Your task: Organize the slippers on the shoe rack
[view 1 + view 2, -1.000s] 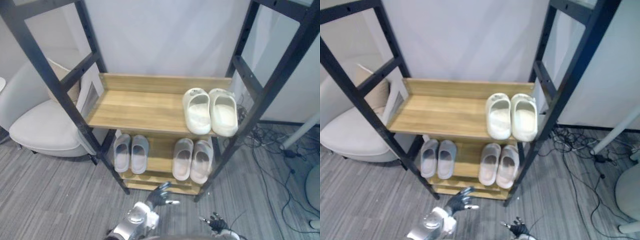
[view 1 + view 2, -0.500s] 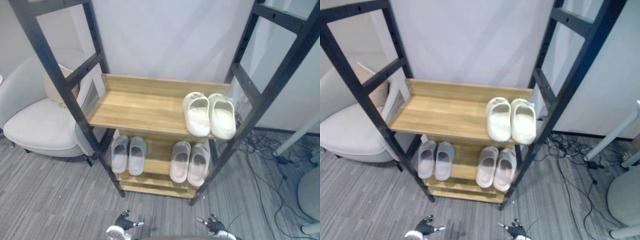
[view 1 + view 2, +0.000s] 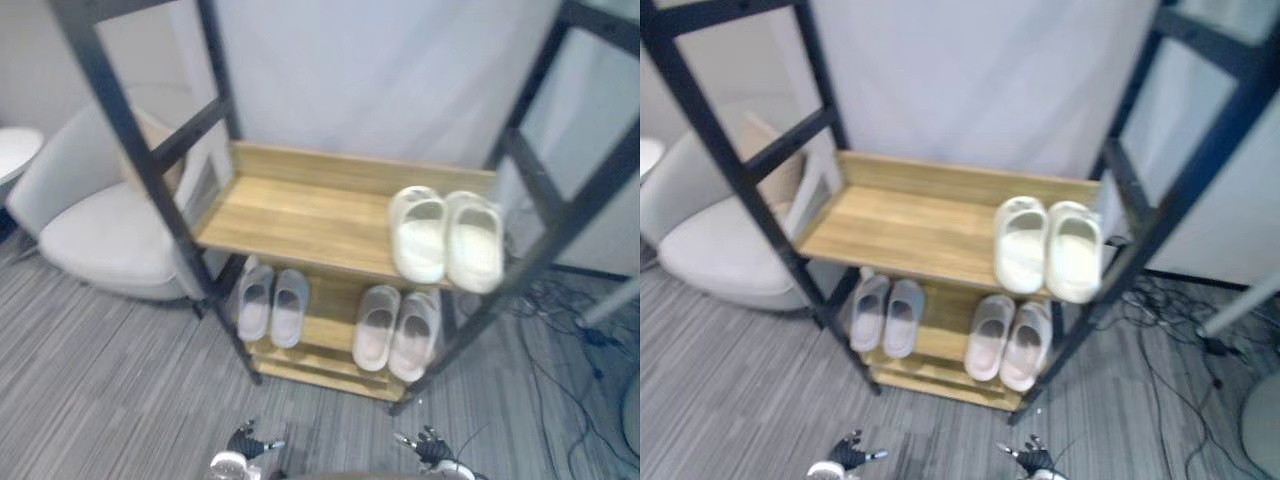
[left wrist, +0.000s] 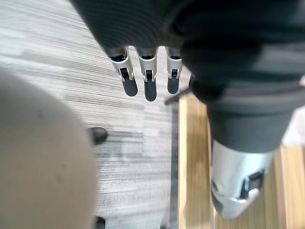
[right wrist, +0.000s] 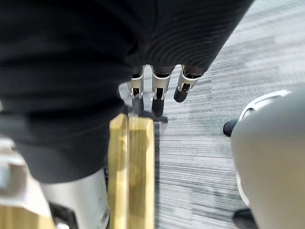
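Observation:
The shoe rack (image 3: 300, 215) has a black frame and wooden shelves. A white pair of slippers (image 3: 446, 240) sits side by side at the right of the upper shelf. On the lower shelf a grey pair (image 3: 272, 303) stands at the left and a pale beige pair (image 3: 397, 327) at the right. My left hand (image 3: 245, 443) and right hand (image 3: 428, 447) hang low over the floor in front of the rack. Both are open and empty, with straight fingers (image 4: 145, 76) (image 5: 159, 88) pointing at the grey carpet beside a wooden board (image 4: 193, 157).
A white armchair (image 3: 100, 235) stands left of the rack, with a small round table (image 3: 15, 150) beyond it. Cables (image 3: 590, 330) lie on the floor at the right.
My left hand has dropped from in front of the bottom shelf to the lower edge of the view. The camera has shifted; the slippers have stayed in place.

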You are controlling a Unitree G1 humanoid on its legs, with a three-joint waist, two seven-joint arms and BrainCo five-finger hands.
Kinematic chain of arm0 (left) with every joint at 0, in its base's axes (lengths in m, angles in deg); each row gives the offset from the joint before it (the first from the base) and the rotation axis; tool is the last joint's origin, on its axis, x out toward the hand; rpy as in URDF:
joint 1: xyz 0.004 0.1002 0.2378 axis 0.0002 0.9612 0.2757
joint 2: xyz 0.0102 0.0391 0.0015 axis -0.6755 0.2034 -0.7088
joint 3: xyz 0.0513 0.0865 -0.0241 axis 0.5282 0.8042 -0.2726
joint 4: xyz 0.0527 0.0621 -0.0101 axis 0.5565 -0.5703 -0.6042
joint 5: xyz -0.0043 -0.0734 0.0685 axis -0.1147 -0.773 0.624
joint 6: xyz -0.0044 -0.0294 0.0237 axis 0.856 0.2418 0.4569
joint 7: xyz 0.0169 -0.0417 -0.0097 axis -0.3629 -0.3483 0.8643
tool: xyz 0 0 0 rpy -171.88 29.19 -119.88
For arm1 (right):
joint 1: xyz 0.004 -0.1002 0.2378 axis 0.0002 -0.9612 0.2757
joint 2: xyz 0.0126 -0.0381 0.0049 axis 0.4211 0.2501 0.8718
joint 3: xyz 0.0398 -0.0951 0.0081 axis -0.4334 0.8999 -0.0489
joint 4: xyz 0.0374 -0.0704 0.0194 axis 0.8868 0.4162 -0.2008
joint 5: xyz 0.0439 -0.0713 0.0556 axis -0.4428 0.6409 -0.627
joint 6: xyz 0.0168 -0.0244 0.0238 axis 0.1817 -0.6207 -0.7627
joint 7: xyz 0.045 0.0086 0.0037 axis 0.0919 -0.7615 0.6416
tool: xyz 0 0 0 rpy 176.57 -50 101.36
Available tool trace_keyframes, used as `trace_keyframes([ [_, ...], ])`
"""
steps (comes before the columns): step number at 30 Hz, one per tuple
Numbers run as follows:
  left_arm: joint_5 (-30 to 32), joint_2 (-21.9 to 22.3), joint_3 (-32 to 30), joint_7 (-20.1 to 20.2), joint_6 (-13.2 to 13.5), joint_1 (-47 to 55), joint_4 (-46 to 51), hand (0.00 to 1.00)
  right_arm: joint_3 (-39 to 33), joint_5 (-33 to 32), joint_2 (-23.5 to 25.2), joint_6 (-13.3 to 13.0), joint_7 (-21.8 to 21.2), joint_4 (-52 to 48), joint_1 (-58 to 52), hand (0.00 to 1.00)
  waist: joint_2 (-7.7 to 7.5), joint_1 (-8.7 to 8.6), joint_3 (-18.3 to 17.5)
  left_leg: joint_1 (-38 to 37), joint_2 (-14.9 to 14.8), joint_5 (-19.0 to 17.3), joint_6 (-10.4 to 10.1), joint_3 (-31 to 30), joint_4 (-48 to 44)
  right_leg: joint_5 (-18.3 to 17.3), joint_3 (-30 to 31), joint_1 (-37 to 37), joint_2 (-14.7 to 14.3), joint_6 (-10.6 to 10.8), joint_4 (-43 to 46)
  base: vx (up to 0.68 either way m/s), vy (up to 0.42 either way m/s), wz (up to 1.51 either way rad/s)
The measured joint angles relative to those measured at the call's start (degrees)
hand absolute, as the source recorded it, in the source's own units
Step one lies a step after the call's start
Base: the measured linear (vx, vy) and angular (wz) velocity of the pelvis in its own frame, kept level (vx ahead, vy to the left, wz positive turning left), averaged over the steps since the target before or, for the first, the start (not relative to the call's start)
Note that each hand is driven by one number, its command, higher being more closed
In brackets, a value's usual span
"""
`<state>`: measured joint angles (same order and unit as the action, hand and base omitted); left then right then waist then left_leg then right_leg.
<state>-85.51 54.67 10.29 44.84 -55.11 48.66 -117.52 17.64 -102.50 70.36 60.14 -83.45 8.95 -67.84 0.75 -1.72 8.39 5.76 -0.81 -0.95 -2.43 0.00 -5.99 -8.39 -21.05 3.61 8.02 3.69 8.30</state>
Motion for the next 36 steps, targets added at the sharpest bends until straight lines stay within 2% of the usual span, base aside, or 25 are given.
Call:
trace_keyframes([
  [2,-0.51,0.04,-0.83,0.04,-0.01,0.05,0.41,0.00,-0.57,0.21,-0.01,0.23,0.08,0.18,0.42,0.00,-0.43,0.00,0.63,0.16,-1.05,-1.80,2.06,6.70,0.71,-0.50,-2.47,-0.81,1.67,0.24,-0.53,-0.09,0.043,0.67],
  [3,-0.74,0.08,-1.26,0.11,0.01,0.10,0.65,0.00,-1.67,0.30,0.22,0.22,0.13,-0.11,0.18,0.00,-0.28,-0.19,0.58,1.27,-3.30,-3.10,3.89,14.34,-4.15,-0.77,-4.18,-0.44,2.43,0.74,-0.08,0.06,0.070,0.85],
  [4,-1.02,0.25,-1.28,0.19,-0.06,0.66,0.62,0.00,-2.20,0.35,0.28,0.20,0.22,-0.49,-0.08,0.00,0.32,-0.24,0.41,1.08,-4.40,-4.35,1.87,16.82,-5.39,-2.15,-5.94,0.15,2.55,1.65,1.59,0.07,0.071,0.86],
  [6,-1.05,-0.04,-1.26,0.33,-0.05,0.58,0.78,0.00,-2.21,1.61,0.88,0.66,0.15,-0.48,-0.40,0.00,-1.03,0.03,-0.15,1.14,-2.69,-5.24,1.80,15.46,-6.20,-3.88,-7.45,0.33,4.64,3.18,3.69,0.11,0.107,0.72],
  [7,-1.06,-0.74,-1.22,0.41,-0.04,0.53,1.04,0.00,-2.82,2.26,1.74,0.87,0.05,-0.73,-1.09,0.00,-2.32,0.23,-1.02,1.80,-1.12,-7.64,3.71,15.36,-9.85,-5.69,-9.54,0.82,7.64,6.56,6.61,0.21,0.153,0.67],
  [8,-1.07,-0.60,-1.20,0.41,-0.03,0.52,1.03,0.00,-3.13,2.24,1.83,0.90,0.03,-0.78,-1.22,0.00,-2.34,0.11,-1.12,1.87,-1.01,-8.49,3.89,15.36,-10.43,-5.94,-9.59,1.23,8.11,7.51,7.98,0.23,0.123,0.63],
  [9,-1.08,-0.41,-1.22,0.32,-0.05,0.58,0.86,0.00,-3.54,2.20,2.07,1.02,-0.02,-1.09,-1.11,0.00,-2.62,0.32,-0.78,2.10,-0.47,-10.49,3.26,14.63,-12.31,-6.29,-7.85,0.02,10.26,8.00,14.79,0.21,0.124,0.45],
  [10,-1.13,-0.40,-1.09,0.34,-0.02,0.40,0.71,0.00,-3.54,2.34,2.37,1.34,-0.06,-2.44,-1.00,0.00,-2.88,0.44,-0.59,1.79,0.88,-11.79,3.74,13.15,-13.92,-4.74,-2.58,-4.63,13.22,5.57,26.76,0.22,0.186,0.76],
  [11,-1.17,-0.49,-1.09,0.34,-0.05,0.08,0.85,0.00,-3.86,2.35,2.87,1.19,-0.09,-4.57,-1.00,0.00,-2.72,0.13,-0.11,0.18,1.71,-12.46,4.40,10.85,-14.19,-1.71,4.98,-10.34,13.23,0.78,37.53,0.22,0.208,0.75],
  [12,-1.17,-0.49,-1.10,0.33,-0.06,0.01,0.94,0.00,-3.85,2.39,3.00,1.18,-0.07,-4.96,-1.09,0.00,-2.69,0.00,0.05,-0.06,1.73,-12.59,4.55,10.03,-14.18,-2.25,7.27,-11.34,12.17,1.37,39.04,0.29,0.153,1.07],
  [13,-1.22,-0.37,-1.10,0.36,-0.03,-0.13,1.11,0.00,-3.75,2.59,3.72,1.09,-0.33,-5.08,-1.13,0.00,-3.10,-0.35,0.07,-0.50,1.77,-12.71,4.61,7.12,-13.73,-5.56,14.01,-13.95,7.65,3.02,41.00,0.30,0.072,1.23],
  [14,-1.23,-0.36,-1.14,0.40,0.04,-0.42,1.07,0.00,-3.75,2.85,4.45,1.17,-0.43,-4.98,-1.19,0.00,-3.93,-0.16,0.01,-1.83,2.32,-12.40,4.56,3.94,-12.29,-7.38,17.72,-14.79,3.72,2.95,38.70,0.25,0.041,1.24],
  [15,-1.24,-0.31,-1.16,0.42,0.05,-0.44,1.08,0.00,-3.83,2.87,4.58,1.13,-0.44,-4.99,-1.31,0.00,-4.04,-0.11,-0.01,-2.21,2.39,-12.30,4.41,3.18,-11.92,-7.78,18.73,-14.85,2.71,3.04,37.45,0.28,-0.028,1.25],
  [16,-1.47,0.13,-1.24,0.48,0.18,-0.50,1.09,0.00,-3.79,2.88,4.69,0.96,-0.53,-5.09,-1.67,0.00,-4.10,-0.08,-0.07,-3.61,2.64,-12.01,3.97,-0.02,-10.62,-8.56,22.49,-14.54,-0.91,3.31,32.03,0.22,-0.046,0.97],
  [18,-2.20,0.97,-1.69,0.64,0.38,-0.52,1.04,0.00,-3.44,2.71,4.83,0.55,-0.63,-5.09,-2.17,0.00,-4.25,-0.18,-0.43,-3.88,3.41,-11.61,3.28,-4.38,-9.89,-8.18,28.80,-13.85,-4.55,2.79,22.70,0.28,-0.113,1.43],
  [19,-2.20,1.64,-2.63,0.82,0.54,-0.56,1.10,0.00,-2.62,2.43,4.85,0.50,-0.73,-4.98,-2.23,0.00,-4.97,-0.09,-0.88,-3.90,4.62,-11.63,3.10,-6.35,-9.86,-5.23,30.27,-13.45,-4.42,0.95,15.64,0.29,-0.190,1.52],
  [20,-2.18,2.18,-3.29,0.81,0.52,-1.18,0.75,0.00,-1.85,2.22,4.76,0.58,-0.90,-4.76,-2.29,0.00,-5.60,0.06,-1.40,-4.07,5.32,-11.96,2.56,-7.75,-9.85,-4.31,29.26,-12.96,-3.56,0.90,13.26,0.30,-0.197,1.23],
  [21,-2.15,3.38,-3.41,0.86,0.52,-1.15,-0.04,0.00,-1.52,2.31,3.68,0.57,-1.13,-4.66,-2.32,0.00,-3.26,0.79,-2.26,-4.74,4.07,-11.59,1.67,-8.86,-8.46,-3.29,27.28,-10.91,-4.14,0.17,11.37,0.26,-0.151,0.72],
  [24,-2.16,4.54,-3.41,0.75,0.61,-0.42,-0.24,0.00,-0.38,2.34,2.52,0.62,-1.05,-4.48,-2.14,0.00,-1.69,1.26,-3.07,-7.12,2.09,-11.04,0.78,-9.59,-4.35,-2.87,25.18,-8.31,-5.26,-0.28,8.15,0.21,-0.128,0.35],
  [26,-2.16,4.52,-2.90,0.76,0.59,-0.52,-1.47,0.00,0.90,2.35,2.44,0.61,-1.07,-4.13,-2.03,0.00,-1.61,1.14,-3.62,-8.86,0.72,-10.24,-0.44,-10.21,-1.95,-2.37,24.24,-6.09,-6.24,-1.07,5.66,0.16,-0.121,0.17],
  [31,-2.14,4.10,-1.69,0.76,0.45,-0.84,-3.02,0.00,3.04,2.41,2.40,0.64,-1.12,-2.45,-2.43,0.00,-2.96,0.92,-4.79,-10.13,0.32,-10.22,-0.46,-10.12,-2.80,-1.28,24.00,-2.94,-6.76,-2.12,2.43,0.09,-0.022,0.01],
  [33,-2.14,3.82,-0.89,0.79,0.43,-1.09,-3.72,0.00,4.18,2.88,2.38,0.60,-1.10,-2.54,-2.36,0.00,-3.06,0.81,-4.88,-9.30,1.12,-10.16,-0.52,-9.98,-7.62,0.72,24.08,-1.02,-6.17,-1.98,1.45,0.08,0.036,-0.03],
  [34,-2.13,3.62,-0.91,0.85,0.46,-1.27,-3.73,0.00,4.77,3.51,2.55,0.60,-1.11,-2.62,-2.19,0.00,-3.84,0.79,-4.53,-7.72,2.11,-10.29,-0.92,-9.99,-10.69,0.97,24.18,-0.17,-5.00,-1.91,1.26,0.04,0.070,0.07],
  [35,-2.13,3.42,-0.82,0.90,0.54,-1.46,-3.88,0.00,5.08,4.35,3.05,0.57,-1.12,-2.64,-1.82,0.00,-4.67,0.82,-4.35,-7.52,2.25,-11.12,0.40,-8.68,-7.62,0.96,24.27,0.75,-4.05,-1.87,0.93,0.03,0.059,0.17],
  [36,-2.12,3.67,0.00,0.87,0.68,-1.43,-3.77,0.00,5.52,4.56,2.02,0.57,-1.21,-2.58,-1.98,0.00,-2.90,0.39,-5.10,-8.56,0.43,-6.77,-1.04,-9.10,-2.03,0.86,23.78,1.06,-5.37,-1.11,0.68,0.04,0.056,0.09],
])
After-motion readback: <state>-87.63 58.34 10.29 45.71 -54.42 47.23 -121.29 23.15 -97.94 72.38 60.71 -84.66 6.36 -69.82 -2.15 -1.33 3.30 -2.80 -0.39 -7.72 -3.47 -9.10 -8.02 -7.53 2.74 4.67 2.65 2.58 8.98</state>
